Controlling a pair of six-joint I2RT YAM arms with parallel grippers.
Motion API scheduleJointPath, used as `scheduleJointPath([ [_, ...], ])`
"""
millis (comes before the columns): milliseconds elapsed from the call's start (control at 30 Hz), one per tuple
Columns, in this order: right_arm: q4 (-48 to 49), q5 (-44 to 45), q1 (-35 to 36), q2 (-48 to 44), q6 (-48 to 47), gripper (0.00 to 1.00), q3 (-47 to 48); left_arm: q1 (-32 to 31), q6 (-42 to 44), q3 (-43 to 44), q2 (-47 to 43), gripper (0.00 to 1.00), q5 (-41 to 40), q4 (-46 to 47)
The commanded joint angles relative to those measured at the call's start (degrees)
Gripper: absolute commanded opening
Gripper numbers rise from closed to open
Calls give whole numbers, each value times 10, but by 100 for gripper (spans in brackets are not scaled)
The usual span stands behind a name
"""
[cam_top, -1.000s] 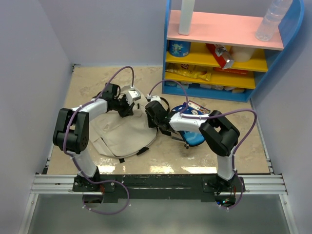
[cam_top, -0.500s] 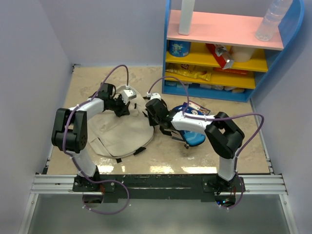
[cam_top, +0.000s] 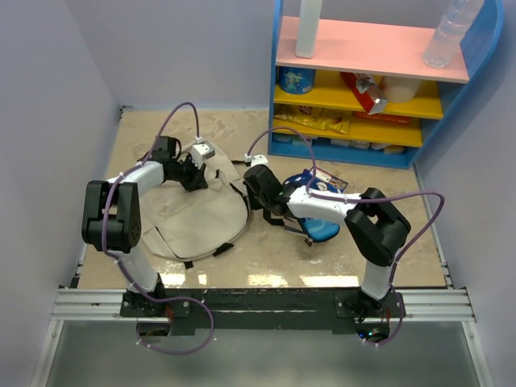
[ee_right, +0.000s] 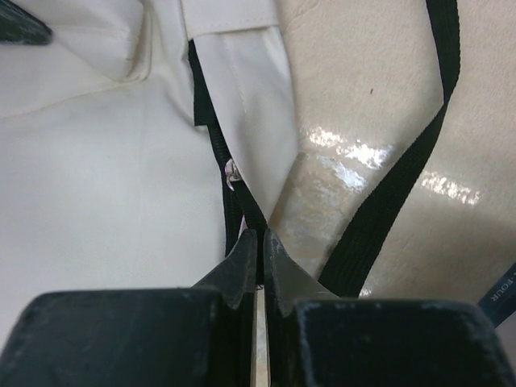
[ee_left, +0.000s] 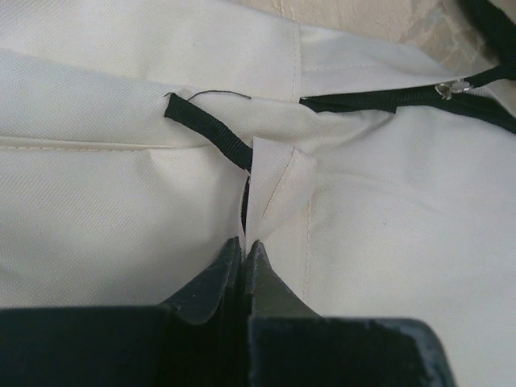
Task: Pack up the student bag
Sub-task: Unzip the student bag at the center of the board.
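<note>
Two pincers, one bag: the student bag (cam_top: pixel 193 216), a soft cream canvas pack with a rounded outline, lies flat on the worktop (cam_top: pixel 266 266) left of centre, nearer the left edge than the right. Dark zipper (ee_left: pixel 379 99) lines run along its seams, and a short black webbing tab (ee_left: pixel 211 129) pokes from a fold. A black strap (ee_right: pixel 395 189) loops off the bag's right side onto the glossy surface.

Your left pincer (cam_top: pixel 196 177) sits at the bag's far side. The left wrist view shows its tips pressed together on a raised pleat of cream cloth. Your right pincer (cam_top: pixel 251 193) meets the bag's right rim, tips closed on the black zipper strip beside the cream flap, with the strap lying just to its right.

A blue pouch (cam_top: pixel 324 229) rests under your right forearm, near the middle of the worktop. A blue shelf unit (cam_top: pixel 363 81) with pink and yellow boards fills the far right corner, its foot close to your right wrist. Pale walls (cam_top: pixel 48 121) hem the left, far and right edges.

Bare worktop shows along the near edge in front of the bag, in the far left corner behind your left arm, and toward the near right corner.
</note>
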Motion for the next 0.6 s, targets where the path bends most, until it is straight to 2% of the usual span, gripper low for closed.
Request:
scheduleJointPath([
  [0,-17,6,-2,-51,-7,0,-33,31,-84,47,-8,0,27,45],
  [267,-26,5,5,-109,-8,0,-96,54,-223,101,20,0,38,89],
  [567,-27,15,76,-100,23,0,-97,54,-343,116,3,0,60,132],
])
